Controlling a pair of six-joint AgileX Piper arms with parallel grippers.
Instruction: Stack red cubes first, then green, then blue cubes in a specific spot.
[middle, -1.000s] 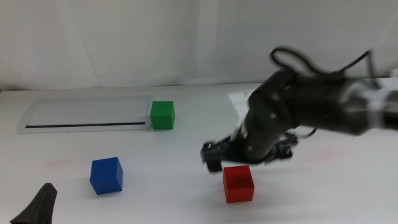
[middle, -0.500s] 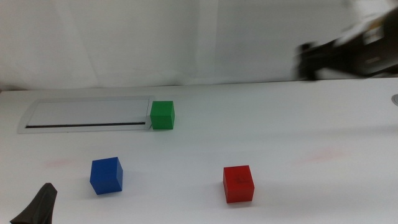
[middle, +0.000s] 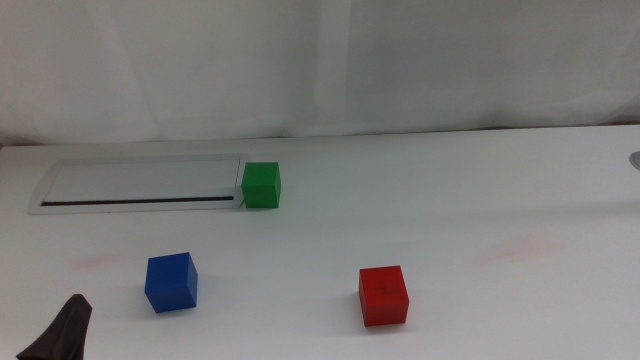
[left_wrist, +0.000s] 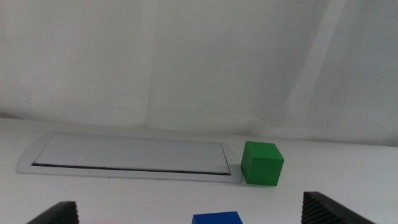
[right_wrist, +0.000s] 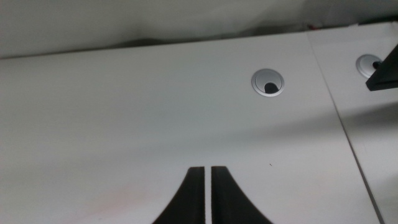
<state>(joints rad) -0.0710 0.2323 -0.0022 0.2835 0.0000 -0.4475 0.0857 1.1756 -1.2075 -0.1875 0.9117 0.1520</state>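
White tabletop (middle: 480, 190) and curtain (middle: 320, 60) surround our red cube (middle: 384, 295), green cube (middle: 261, 185) and blue cube (middle: 171, 282), lying well apart. Our right gripper (right_wrist: 207, 198), jaws nearly closed, has left the middle view. Our left gripper (left_wrist: 186, 214) waits wide open at the near edge.

A small matte green cube (left_wrist: 262, 163) sits just beside the long grey-framed rectangular panel (left_wrist: 127, 158); a blue cube's top (left_wrist: 217, 218) peeks between wide-apart dark jaws.

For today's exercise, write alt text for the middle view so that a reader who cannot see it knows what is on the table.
Three separate small cubes sit on a white table: a red cube front right, a blue cube front left, and a green cube farther back, at the right end of a long grey-framed panel. Only the left gripper shows, at the bottom left corner.
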